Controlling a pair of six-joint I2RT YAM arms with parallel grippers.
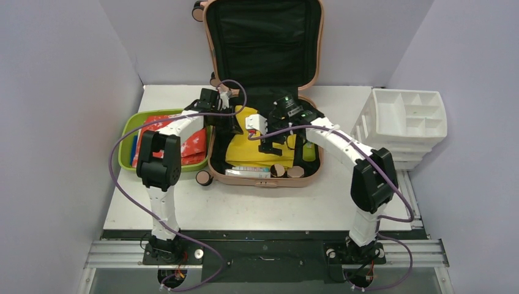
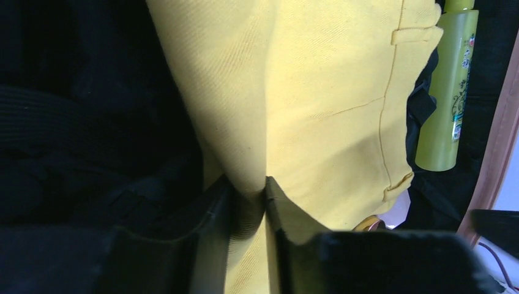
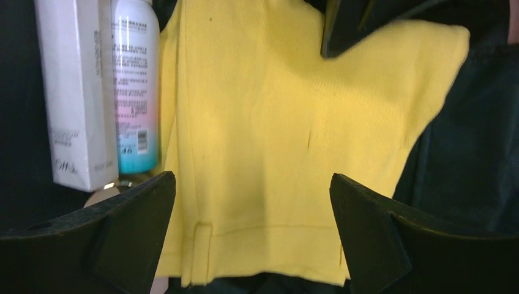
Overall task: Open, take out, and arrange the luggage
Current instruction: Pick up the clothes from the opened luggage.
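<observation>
Top view: bright, even, diffuse light from above. White surface [image 1: 257, 208] reads very bright with little texture; walls [image 1: 61, 92] carry a faint lilac cast. Shadows are soft and short, close under the arms [image 1: 162, 153]. Black lining of the luggage [image 1: 263, 37] swallows detail. Left wrist view: dim, left half almost black; cloth [image 2: 318, 104] weave sharp mid-frame, left hand [image 2: 248, 239] blurred, out of focus. Right wrist view: brighter; cloth slightly soft, right hand [image 3: 251, 202] a dark silhouette, glare streak on bottle [image 3: 136, 73].
</observation>
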